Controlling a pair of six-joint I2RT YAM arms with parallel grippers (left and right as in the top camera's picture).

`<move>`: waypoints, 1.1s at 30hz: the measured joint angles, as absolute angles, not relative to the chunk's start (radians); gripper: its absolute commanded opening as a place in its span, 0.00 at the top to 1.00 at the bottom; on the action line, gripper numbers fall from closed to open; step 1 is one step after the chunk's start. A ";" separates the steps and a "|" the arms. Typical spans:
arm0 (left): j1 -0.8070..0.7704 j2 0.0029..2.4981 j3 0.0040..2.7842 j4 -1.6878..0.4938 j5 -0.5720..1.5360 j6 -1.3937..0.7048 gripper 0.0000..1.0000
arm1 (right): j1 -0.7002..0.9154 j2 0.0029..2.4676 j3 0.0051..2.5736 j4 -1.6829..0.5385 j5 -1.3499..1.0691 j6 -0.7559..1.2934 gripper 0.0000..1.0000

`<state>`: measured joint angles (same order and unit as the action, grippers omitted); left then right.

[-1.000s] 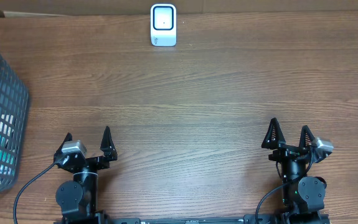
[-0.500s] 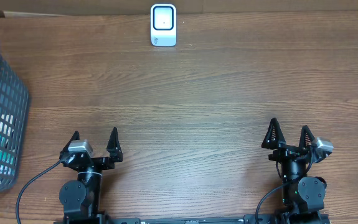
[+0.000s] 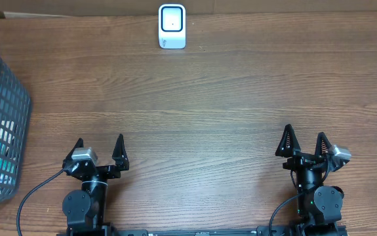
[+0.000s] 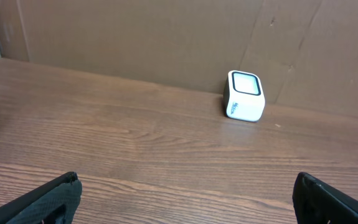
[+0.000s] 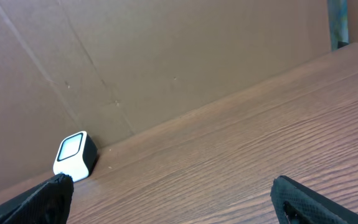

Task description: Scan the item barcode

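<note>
Now, left tool (image 3: 99, 139) wide open, empty, right tool (image 3: 303, 132) likewise, scanner (image 3: 172, 26) far back, basket (image 3: 12, 98) left.

Wood-grain table (image 3: 208, 98), brown cardboard backdrop (image 4: 135, 37), grey mesh basket (image 3: 21, 111) at left

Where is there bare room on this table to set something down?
The whole middle of the table is bare, between the scanner at the far edge, the basket on the left, and the open left fingers and right fingers at the near edge. Crowded only by the basket.
</note>
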<state>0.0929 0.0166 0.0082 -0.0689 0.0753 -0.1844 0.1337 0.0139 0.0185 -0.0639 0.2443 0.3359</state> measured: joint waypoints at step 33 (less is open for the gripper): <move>0.093 0.017 0.008 -0.069 0.075 -0.184 0.00 | 0.134 0.014 0.019 -0.064 0.244 0.336 0.00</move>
